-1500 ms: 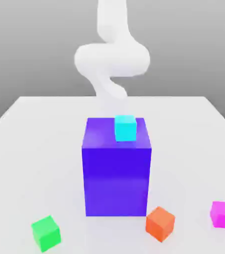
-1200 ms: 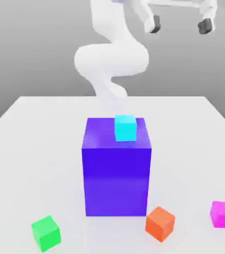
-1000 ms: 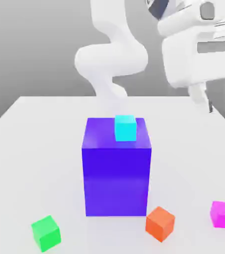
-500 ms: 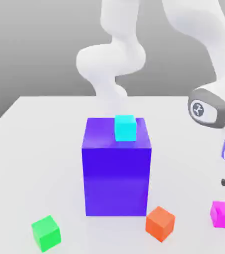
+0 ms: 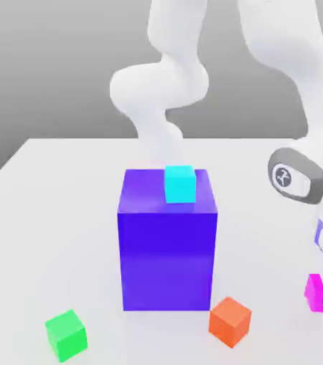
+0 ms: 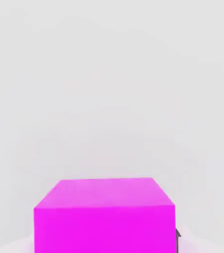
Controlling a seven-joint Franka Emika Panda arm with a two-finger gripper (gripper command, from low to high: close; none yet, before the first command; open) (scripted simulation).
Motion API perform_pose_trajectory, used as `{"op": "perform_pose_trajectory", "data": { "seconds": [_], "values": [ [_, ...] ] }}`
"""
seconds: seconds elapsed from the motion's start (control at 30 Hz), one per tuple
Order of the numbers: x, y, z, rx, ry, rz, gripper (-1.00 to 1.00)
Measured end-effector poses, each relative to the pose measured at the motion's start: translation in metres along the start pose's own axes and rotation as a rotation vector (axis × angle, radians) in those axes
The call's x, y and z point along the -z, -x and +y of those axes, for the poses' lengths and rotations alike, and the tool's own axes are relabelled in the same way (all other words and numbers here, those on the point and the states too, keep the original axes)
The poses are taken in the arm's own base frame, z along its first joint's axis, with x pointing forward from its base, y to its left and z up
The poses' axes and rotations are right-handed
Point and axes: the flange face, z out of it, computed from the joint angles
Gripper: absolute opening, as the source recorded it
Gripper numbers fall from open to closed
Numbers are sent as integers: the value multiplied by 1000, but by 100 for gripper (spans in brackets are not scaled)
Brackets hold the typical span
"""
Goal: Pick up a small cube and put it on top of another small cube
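At the exterior view's right edge of the white surface [image 5: 50,192], the small magenta cube [image 5: 315,292] is held in the hand, a little off the surface, jaws closed on it, so carry on lifting it.

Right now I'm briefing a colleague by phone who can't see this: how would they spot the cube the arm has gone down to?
Start at the big purple block mid-table with a cyan cube on top. Look to the exterior view's right, where the white arm comes down. The magenta cube is held there, partly hidden by the hand, unlike the orange cube and green cube.
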Motion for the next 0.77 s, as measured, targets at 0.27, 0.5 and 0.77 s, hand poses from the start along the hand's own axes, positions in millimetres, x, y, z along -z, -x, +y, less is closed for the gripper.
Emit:
{"op": "perform_pose_trajectory", "data": {
  "seconds": [0.27,0.5,0.77],
  "values": [
    [44,43,201,-358,4,41,-100],
    [54,157,332,-622,17,11,-100],
    [-4,221,383,-733,25,-20,100]
  ]
}}
